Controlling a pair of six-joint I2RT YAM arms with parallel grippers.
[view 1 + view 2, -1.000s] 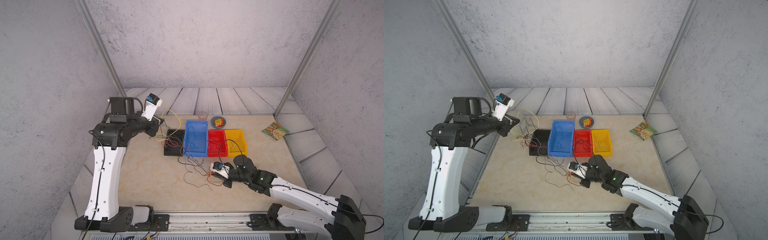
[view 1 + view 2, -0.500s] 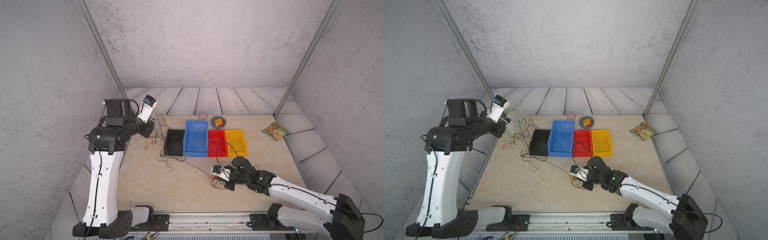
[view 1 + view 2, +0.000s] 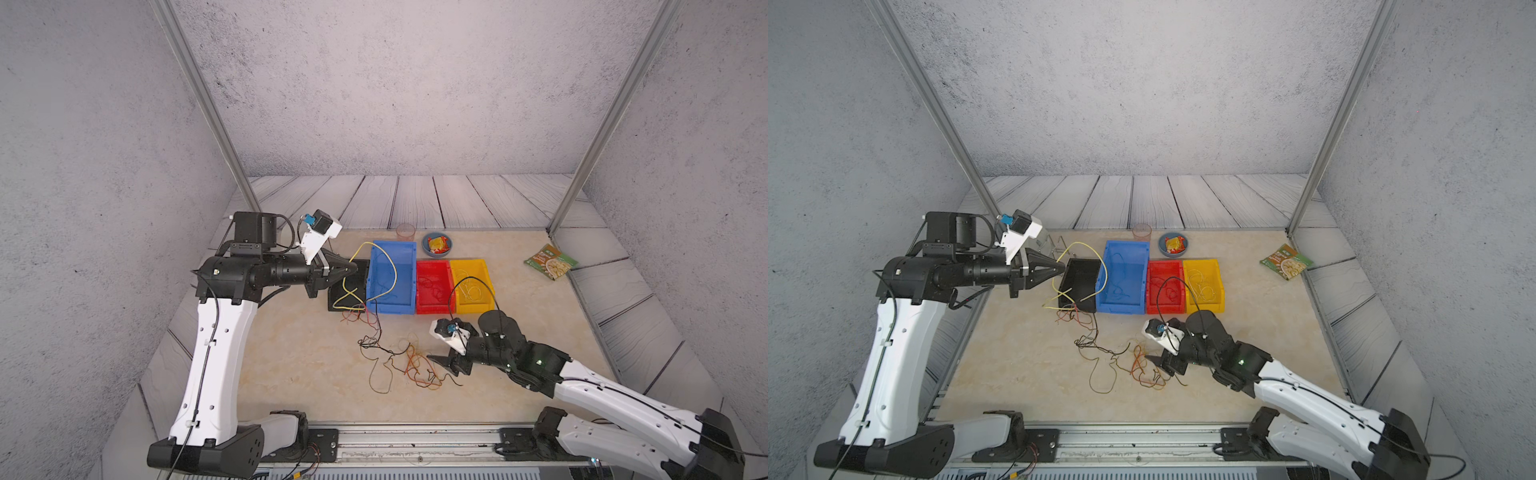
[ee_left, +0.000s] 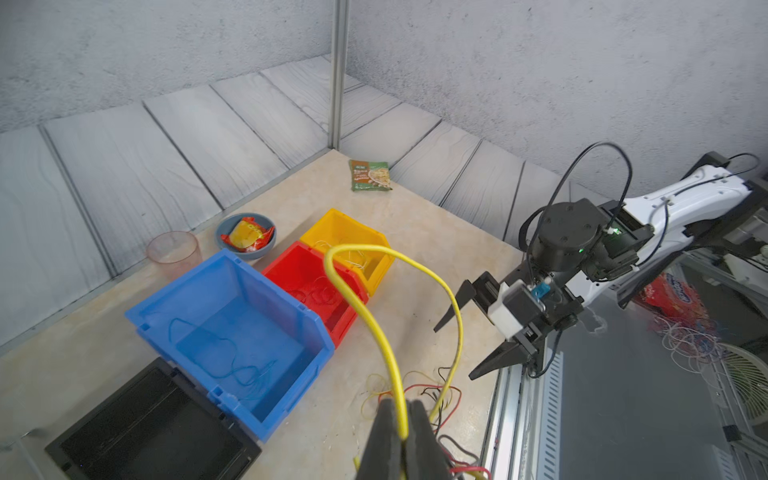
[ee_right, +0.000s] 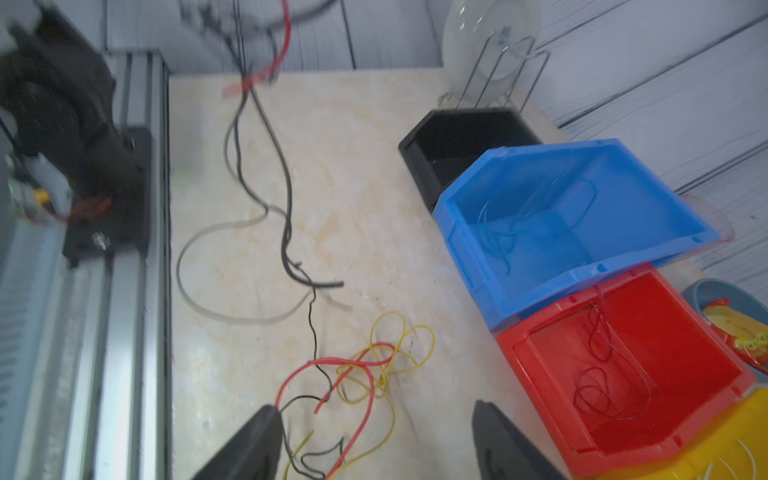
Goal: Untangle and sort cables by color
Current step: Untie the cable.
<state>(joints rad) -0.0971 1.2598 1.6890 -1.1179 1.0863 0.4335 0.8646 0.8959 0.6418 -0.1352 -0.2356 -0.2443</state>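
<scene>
The left gripper is pinched on a yellow cable looping over the blue bin. The right gripper gapes empty above the tangle on the table. Light, floppy strands; I'd pinch a free end.
</scene>
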